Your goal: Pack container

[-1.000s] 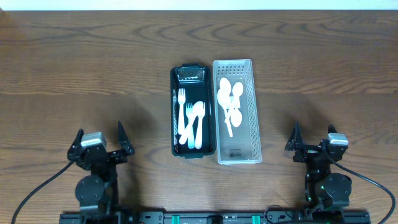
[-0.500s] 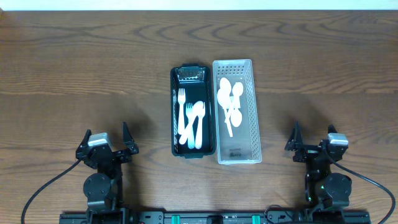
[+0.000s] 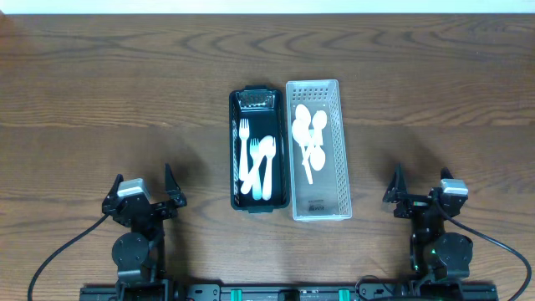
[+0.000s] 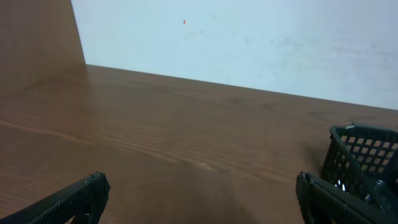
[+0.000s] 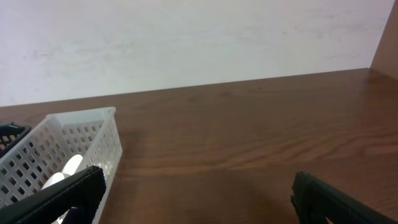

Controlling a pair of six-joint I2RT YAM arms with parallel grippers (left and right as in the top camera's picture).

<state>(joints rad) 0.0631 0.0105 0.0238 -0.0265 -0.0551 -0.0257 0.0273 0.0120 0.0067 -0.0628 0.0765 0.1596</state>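
Moved: left gripper [image 3: 144, 182] shifted slightly right; rest unchanged
Left state: spread wide, empty
Right gripper [image 3: 421, 180]: spread wide, empty
Tray [image 3: 234, 150]: mid table [image 3: 100, 84], holds white cutlery [image 3: 261, 163]
Basket [image 3: 341, 150]: touching tray's right side, holds spoons [image 3: 308, 134]

A black rectangular plastic container [image 3: 233, 159] is seen open-topped, with its long axis running near to far. A white perforated plastic basket [image 3: 343, 167], slightly longer, is set parallel and touching along its right side. In the black container a white plastic fork [image 3: 244, 142] is laid lengthwise beside other white plastic cutlery [image 3: 265, 163], partly overlapped. In the basket, white plastic spoons [image 3: 308, 134] are clustered toward the far half.
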